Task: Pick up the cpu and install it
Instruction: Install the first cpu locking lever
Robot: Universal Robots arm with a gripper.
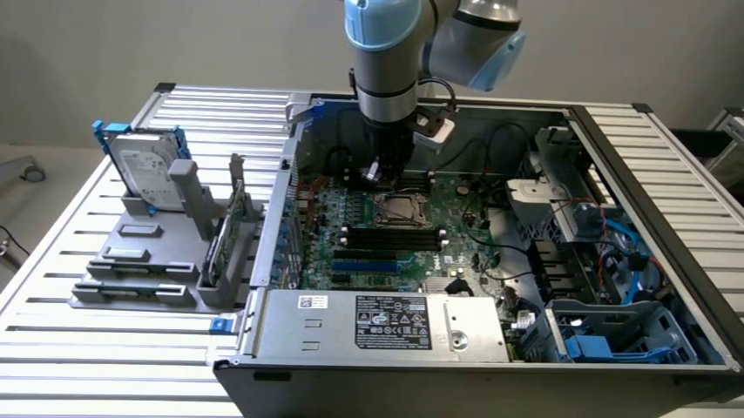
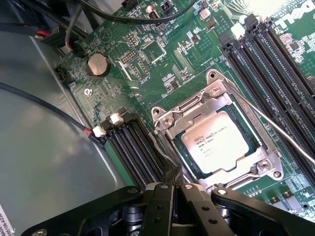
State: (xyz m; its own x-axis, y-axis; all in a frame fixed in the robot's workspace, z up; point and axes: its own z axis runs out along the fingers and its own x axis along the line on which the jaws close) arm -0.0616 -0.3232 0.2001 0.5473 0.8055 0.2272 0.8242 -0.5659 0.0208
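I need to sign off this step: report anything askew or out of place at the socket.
The cpu lies flat and square inside the socket frame; nothing looks damaged. One oddity: the thin metal lever angles out across the memory slots instead of lying along the frame, so it seems unlatched.

— What carries everything here?
— A tabletop (image 1: pixel 70 252) of pale metal slats with dark gaps between them.
— And what sits directly on it?
— Two things. A grey rack (image 1: pixel 139 283) stands toward the exterior view's left. An open computer case (image 1: pixel 465 392) lies on its side just beside the rack, taking up the middle and the right.
— Anything smaller?
— A small blue piece (image 1: pixel 218 325) at the case's near corner; whether it rests on the slats or is fixed to the case, I cannot tell
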